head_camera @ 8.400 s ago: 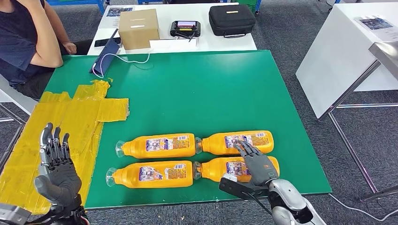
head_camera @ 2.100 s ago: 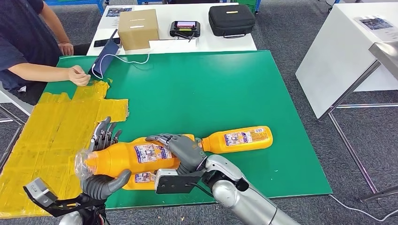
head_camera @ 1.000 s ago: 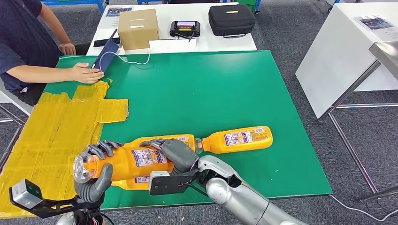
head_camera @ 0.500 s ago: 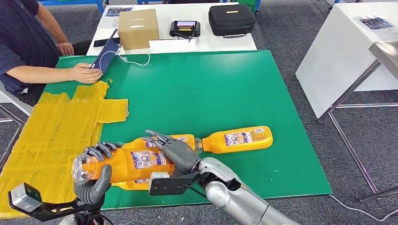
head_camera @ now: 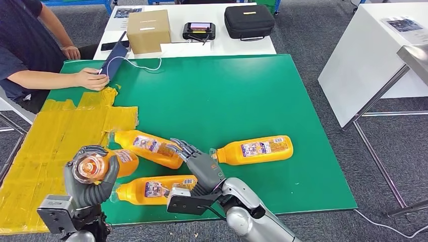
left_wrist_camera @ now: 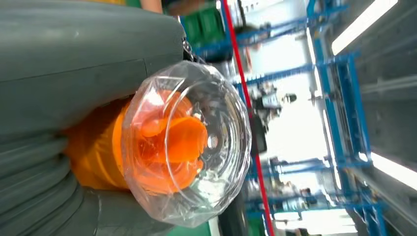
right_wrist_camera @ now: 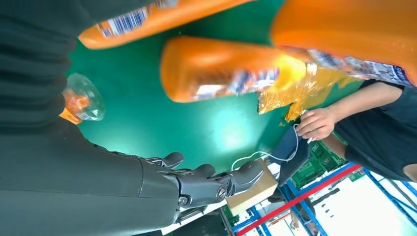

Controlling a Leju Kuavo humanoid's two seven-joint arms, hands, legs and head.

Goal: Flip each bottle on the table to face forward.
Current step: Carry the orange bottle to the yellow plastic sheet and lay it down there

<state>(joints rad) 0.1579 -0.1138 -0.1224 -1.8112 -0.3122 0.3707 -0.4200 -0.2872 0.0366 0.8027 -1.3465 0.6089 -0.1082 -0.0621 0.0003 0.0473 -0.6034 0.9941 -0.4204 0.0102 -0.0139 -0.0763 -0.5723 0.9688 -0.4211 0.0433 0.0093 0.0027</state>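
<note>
Head view, near edge of the counter [head_camera: 227, 91]: left hand [head_camera: 91, 176] grips a held bottle [head_camera: 103, 165] by its neck end, cap turned up toward the camera; the right hand [head_camera: 199, 164] hangs with its fingers spread and holds nothing, just beside a slanted bottle [head_camera: 146, 147]
Head view, other bottles: a near bottle [head_camera: 154, 189] lies along the counter edge, a far-right bottle [head_camera: 255, 149] lies apart, label up
Left wrist view: held bottle's clear cap [left_wrist_camera: 189, 147] sits close to the lens, grey fingers [left_wrist_camera: 74, 73] wrapped round the orange neck
Right wrist view: right hand's fingers [right_wrist_camera: 206, 182] extended and apart over green counter; a person's hand [right_wrist_camera: 314, 123] rests at the far corner
Step in hand: turning the held bottle over, probably mid-flip
Next move: lay it down label up, clear of the slanted bottle
Change: half a second ago the right hand rested on this bottle; it has let go, and the bottle has swung cap-first toward the camera
</note>
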